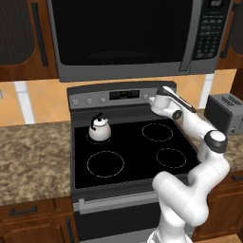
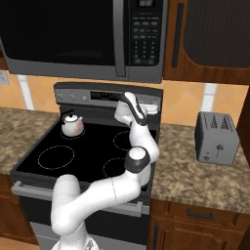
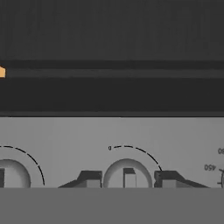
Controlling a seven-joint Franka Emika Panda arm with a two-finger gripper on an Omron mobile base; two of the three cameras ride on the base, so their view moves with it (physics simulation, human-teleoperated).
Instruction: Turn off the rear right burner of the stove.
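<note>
Stove point(image 1: 128, 152) knob point(image 3: 127, 173) flanked by spread pincer point(image 3: 127, 179).

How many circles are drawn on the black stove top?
4. Rear left lies under the kettle, front left, rear right burner and front right, the arm beside it.

Both base views overlook the stove point(image 1: 128, 147) from the front, left and right; the hand view faces its back panel point(image 3: 87, 135) closely.
</note>
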